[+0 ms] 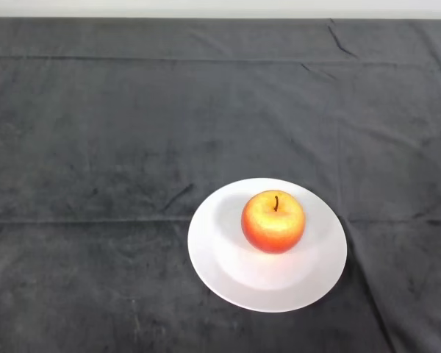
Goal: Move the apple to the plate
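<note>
A red and yellow apple [273, 220] stands upright, stem up, on a white round plate [224, 268]. The apple sits a little behind the plate's middle. The plate lies on the dark cloth in the lower middle of the head view, slightly to the right.
The dark cloth [103, 147] covers the whole table and has a few creases. The table's far edge [206, 18] runs along the top of the view.
</note>
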Controlling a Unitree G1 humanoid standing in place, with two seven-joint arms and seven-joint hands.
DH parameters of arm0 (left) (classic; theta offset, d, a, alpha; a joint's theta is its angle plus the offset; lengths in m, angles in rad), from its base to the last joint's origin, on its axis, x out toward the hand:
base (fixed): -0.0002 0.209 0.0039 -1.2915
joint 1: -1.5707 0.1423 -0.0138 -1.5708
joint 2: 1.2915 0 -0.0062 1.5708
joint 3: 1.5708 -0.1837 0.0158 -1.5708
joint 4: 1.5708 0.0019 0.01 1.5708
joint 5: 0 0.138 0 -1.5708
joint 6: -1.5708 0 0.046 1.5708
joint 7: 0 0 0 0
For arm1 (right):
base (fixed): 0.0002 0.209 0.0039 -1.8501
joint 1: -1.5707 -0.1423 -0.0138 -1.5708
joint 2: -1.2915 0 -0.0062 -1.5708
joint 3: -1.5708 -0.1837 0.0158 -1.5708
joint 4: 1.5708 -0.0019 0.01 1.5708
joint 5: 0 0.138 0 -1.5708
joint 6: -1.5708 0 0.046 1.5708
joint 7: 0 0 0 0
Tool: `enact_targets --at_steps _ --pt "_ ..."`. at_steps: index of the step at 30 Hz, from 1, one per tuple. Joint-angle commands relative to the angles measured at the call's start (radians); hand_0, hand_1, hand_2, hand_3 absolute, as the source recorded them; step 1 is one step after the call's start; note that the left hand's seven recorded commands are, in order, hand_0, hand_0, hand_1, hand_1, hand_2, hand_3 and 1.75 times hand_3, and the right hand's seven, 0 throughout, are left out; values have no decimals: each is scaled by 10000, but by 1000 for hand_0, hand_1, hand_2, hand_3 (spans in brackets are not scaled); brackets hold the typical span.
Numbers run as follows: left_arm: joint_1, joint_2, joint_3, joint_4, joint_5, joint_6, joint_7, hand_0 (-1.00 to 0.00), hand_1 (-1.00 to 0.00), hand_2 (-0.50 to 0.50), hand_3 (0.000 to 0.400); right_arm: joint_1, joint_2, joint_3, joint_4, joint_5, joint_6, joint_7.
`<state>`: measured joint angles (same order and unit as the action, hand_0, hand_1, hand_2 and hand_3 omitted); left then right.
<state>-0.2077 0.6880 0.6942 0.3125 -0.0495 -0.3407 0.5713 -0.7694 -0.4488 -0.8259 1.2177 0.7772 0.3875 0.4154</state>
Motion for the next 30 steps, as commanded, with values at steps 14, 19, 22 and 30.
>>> enact_targets --at_steps 14,19,22,30 --pt "-18 438 329 -100 350 89 465 0 0 0 0 -467 -266 -7 -133 242 -19 -14" --pt "14 462 448 -50 310 69 332 0 0 0 0 -468 -268 -7 -129 241 -20 -12" --pt "11 447 483 16 321 19 290 0 0 0 0 -468 -268 -7 -127 241 -21 -11" --pt "-57 453 553 280 326 -137 149 0 0 0 0 -470 -270 -8 -123 240 -22 -9"
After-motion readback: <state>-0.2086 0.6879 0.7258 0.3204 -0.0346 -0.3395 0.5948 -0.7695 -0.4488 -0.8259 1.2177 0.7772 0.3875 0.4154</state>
